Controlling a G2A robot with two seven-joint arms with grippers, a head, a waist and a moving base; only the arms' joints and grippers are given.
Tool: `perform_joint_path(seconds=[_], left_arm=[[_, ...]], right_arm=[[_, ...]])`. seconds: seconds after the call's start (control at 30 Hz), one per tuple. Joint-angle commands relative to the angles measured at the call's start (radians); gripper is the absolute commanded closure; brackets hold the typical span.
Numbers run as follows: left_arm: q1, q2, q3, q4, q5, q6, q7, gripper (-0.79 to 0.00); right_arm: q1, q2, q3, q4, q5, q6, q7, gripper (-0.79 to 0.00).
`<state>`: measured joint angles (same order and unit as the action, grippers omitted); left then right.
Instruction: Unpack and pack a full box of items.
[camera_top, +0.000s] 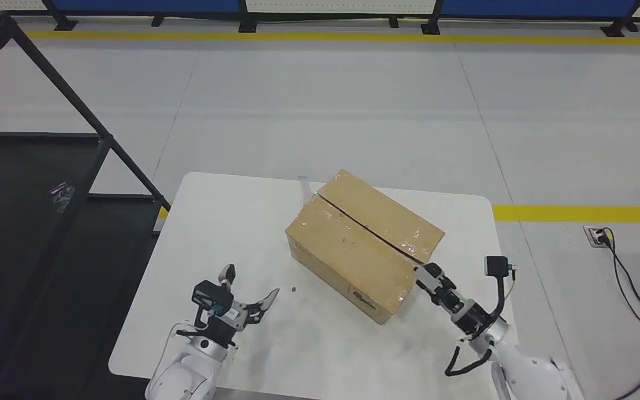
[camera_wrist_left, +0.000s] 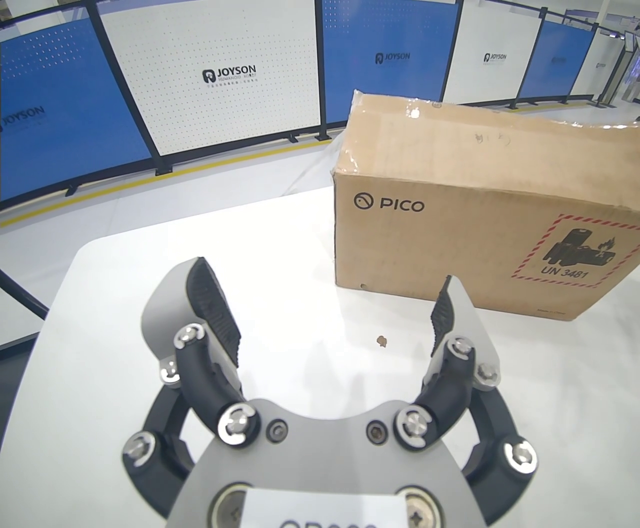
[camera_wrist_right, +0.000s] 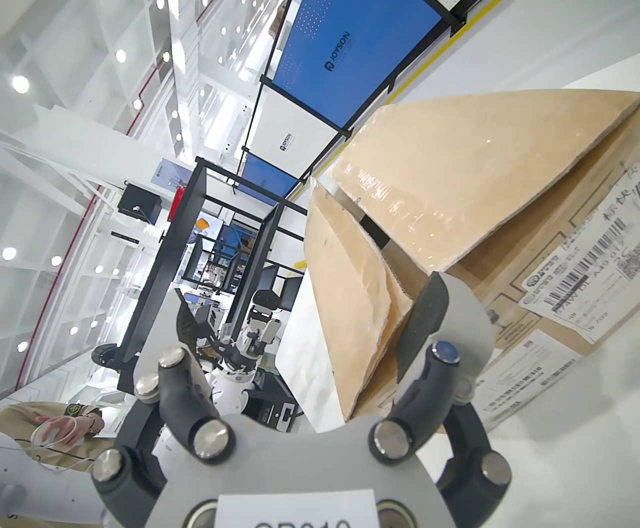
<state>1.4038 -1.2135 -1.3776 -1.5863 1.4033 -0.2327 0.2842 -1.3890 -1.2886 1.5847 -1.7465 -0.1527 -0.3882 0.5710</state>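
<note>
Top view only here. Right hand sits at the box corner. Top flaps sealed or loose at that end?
Observer: Loose. In the right wrist view the box has its top flaps parted at that end, with a dark gap between them.
Operator: Hand closed on anything?
Observer: No. The right hand is open, and one finger sits right by the flap ends.
</note>
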Motion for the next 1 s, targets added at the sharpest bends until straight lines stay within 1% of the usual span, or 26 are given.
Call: perform_joint_path(seconds=[0.0,0.33,0.37,0.4,0.43,0.47,0.5,0.53,0.63,0.7,0.8,0.87,0.9,0.97], left_arm=[[-0.004,-0.001,0.002,0.003,0.000,0.000,-0.001,-0.785],[-0.018,-0.002,0.006,0.019,0.003,-0.005,-0.006,-0.785],[-0.019,-0.002,0.006,0.020,0.003,-0.006,-0.006,-0.785],[-0.019,-0.002,0.005,0.022,0.004,-0.005,-0.006,-0.785],[-0.020,-0.002,0.005,0.024,0.002,-0.005,-0.006,-0.785],[-0.020,-0.002,0.005,0.025,0.001,-0.005,-0.007,-0.785],[-0.021,-0.002,0.004,0.026,0.001,-0.006,-0.006,-0.785],[-0.021,-0.002,0.004,0.027,0.001,-0.006,-0.006,-0.785],[-0.024,-0.002,0.004,0.030,-0.001,-0.007,-0.010,-0.785],[-0.028,-0.002,0.005,0.031,0.000,-0.009,-0.012,-0.785],[-0.035,-0.003,0.005,0.033,-0.001,-0.010,-0.016,-0.785],[-0.039,-0.003,0.003,0.035,-0.002,-0.002,-0.017,-0.785],[-0.041,-0.003,0.002,0.036,-0.005,0.002,-0.017,-0.785],[-0.044,-0.004,-0.004,0.039,-0.013,0.015,-0.018,-0.785]], right_arm=[[0.000,0.002,-0.001,-0.003,0.002,0.006,0.007,-0.785],[0.030,0.008,-0.051,0.009,-0.030,0.041,0.011,-0.785],[0.034,0.008,-0.056,0.014,-0.032,0.044,0.009,-0.773],[0.036,0.009,-0.061,0.018,-0.035,0.044,0.007,-0.723],[0.038,0.009,-0.065,0.022,-0.037,0.043,0.003,-0.603],[0.038,0.009,-0.070,0.025,-0.039,0.044,-0.001,-0.508],[0.037,0.009,-0.075,0.026,-0.044,0.046,-0.006,-0.459],[0.035,0.010,-0.080,0.024,-0.052,0.049,-0.012,-0.388],[0.028,0.010,-0.100,0.012,-0.079,0.059,-0.035,-0.326],[0.024,0.010,-0.112,0.002,-0.094,0.066,-0.048,-0.243],[0.023,0.010,-0.127,-0.010,-0.128,0.068,-0.066,-0.219],[0.021,0.011,-0.135,-0.014,-0.141,0.063,-0.076,-0.172],[0.021,0.011,-0.137,-0.015,-0.147,0.060,-0.080,-0.105],[0.021,0.012,-0.141,-0.015,-0.151,0.054,-0.085,0.000]])
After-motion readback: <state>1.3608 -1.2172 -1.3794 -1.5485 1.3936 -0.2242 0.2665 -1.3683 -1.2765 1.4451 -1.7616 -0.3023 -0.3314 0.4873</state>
